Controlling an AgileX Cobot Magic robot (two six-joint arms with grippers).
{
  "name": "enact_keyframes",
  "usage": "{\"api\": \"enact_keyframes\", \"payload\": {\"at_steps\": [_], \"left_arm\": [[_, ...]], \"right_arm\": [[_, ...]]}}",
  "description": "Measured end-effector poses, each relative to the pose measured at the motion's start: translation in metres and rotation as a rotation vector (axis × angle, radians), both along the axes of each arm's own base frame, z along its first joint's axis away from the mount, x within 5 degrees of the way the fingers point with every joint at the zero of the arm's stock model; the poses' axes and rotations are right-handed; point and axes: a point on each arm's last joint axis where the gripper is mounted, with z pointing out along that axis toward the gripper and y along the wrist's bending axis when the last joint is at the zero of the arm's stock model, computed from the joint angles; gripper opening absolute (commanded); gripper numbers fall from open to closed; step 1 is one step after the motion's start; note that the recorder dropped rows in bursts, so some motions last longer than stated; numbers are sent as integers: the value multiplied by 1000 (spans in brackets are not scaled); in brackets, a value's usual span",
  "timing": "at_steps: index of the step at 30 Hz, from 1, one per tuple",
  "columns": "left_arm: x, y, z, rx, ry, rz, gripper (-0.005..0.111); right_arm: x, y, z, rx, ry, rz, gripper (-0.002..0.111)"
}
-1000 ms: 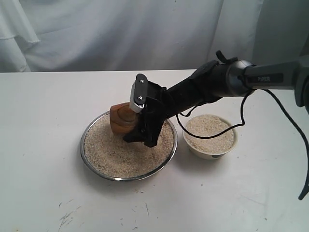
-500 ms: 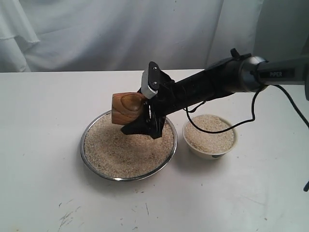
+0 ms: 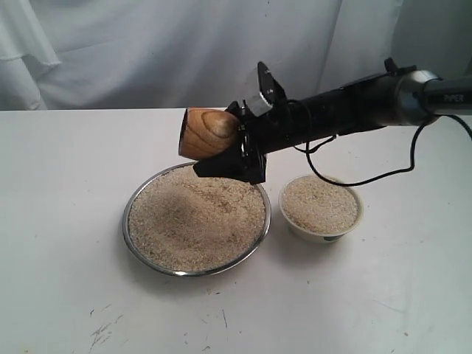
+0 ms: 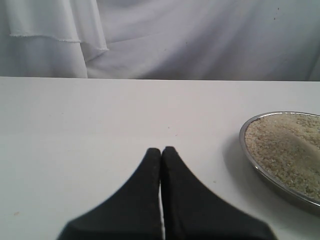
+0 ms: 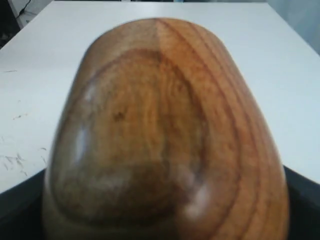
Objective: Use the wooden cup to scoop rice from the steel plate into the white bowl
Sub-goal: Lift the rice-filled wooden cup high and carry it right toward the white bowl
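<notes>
table (image 3: 66, 221): white top; faint dark scuff marks (image 3: 103, 328) near the front edge.
left gripper (image 4: 161, 151): seen in its wrist view only. The two black fingers are pressed together at the tips with nothing between them, well above the table. The plate's rim lies off to one side.
steel plate (image 3: 138, 247): on the table, left of centre. It is covered with rice (image 3: 192, 221) with an uneven surface, shadowed toward the far side.
white bowl (image 3: 318, 234): just beside the plate on its right; whether they touch I cannot tell. Its rice comes close to the rim.
wooden cup (image 3: 208, 133): in the air above the plate's far rim, on its side, clear of the rice. Which way the mouth faces I cannot tell.
right gripper (image 3: 237, 140): clamped on the cup, one finger on the near side and one on the far side. The cup's grained side fills its wrist view.
arm (image 3: 346, 110): black, reaching in from the right above and behind the bowl; a cable (image 3: 354, 181) loops beneath it.
curtain (image 3: 147, 51): white cloth behind the table.
</notes>
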Motion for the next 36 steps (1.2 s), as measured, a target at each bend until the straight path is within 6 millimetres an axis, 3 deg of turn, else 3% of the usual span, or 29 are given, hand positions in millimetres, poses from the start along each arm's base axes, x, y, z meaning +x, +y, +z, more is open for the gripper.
{"api": "enact_keyframes", "payload": {"at_steps": [8,12,24,36], "left_arm": [[0,0,0,0,0,0,0],[0,0,0,0,0,0,0],[0,0,0,0,0,0,0],[0,0,0,0,0,0,0]], "right_arm": [[6,-16,24,72,-8,-19,0],[7,-16,27,94,-4,-36,0],[-1,-22,63,100,-59,-30,0],[0,-57,79,72,-14,-105,0]]}}
